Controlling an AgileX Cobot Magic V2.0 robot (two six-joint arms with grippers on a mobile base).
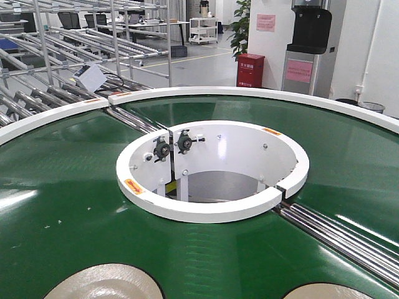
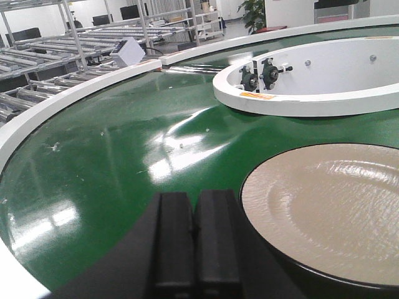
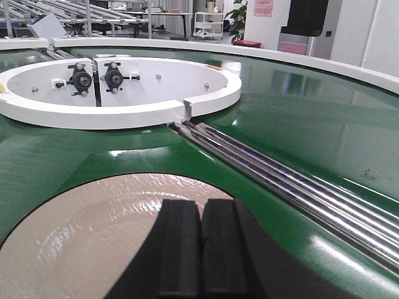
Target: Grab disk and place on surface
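In the left wrist view we see the left claw (image 2: 194, 212) pinched together on nothing, over the green belt (image 2: 112, 162) and just beside the left disk (image 2: 330, 205). The right wrist view shows the right claw (image 3: 201, 215), also closed and empty, over the right disk (image 3: 81, 237), with steel rollers (image 3: 280, 180) nearby. From the front we catch only the disks' far edges on the belt, but the whole white ring (image 1: 206, 215).
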